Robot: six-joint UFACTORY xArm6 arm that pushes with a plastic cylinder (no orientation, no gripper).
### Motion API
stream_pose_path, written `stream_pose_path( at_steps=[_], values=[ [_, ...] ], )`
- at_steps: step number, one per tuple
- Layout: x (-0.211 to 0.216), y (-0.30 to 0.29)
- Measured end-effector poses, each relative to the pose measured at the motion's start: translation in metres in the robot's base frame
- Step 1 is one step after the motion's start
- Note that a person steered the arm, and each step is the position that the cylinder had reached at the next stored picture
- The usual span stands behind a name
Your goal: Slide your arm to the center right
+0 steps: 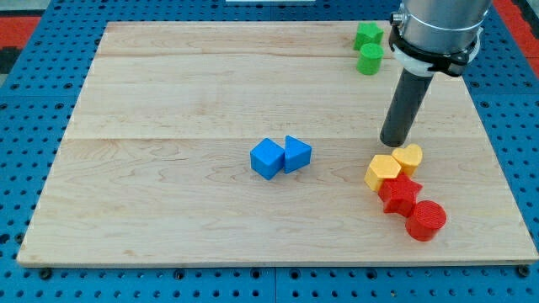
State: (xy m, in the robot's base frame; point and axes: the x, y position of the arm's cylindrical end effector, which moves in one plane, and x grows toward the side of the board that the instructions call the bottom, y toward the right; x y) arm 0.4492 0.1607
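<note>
A: What's the setting?
B: A pale wooden table (168, 101) on blue pegboard (34, 278). No pincer shows; my tip (393, 143) sits at the view's right, just above the yellow pair.
A: Count the blocks.
B: Two blue, touching: a cube (267, 158) and what may be a wedge (296, 154). Two green: one star-like (367, 35), one cylinder (370, 59). Two yellow: a hexagon (382, 172) and a heart (408, 156). Two red: a star (399, 195) and a cylinder (426, 220).
</note>
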Motion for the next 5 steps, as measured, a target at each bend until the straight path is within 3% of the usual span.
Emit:
stream_pose_path(
  at_steps=[5],
  values=[
    [-0.0149,0.0006]
  ],
)
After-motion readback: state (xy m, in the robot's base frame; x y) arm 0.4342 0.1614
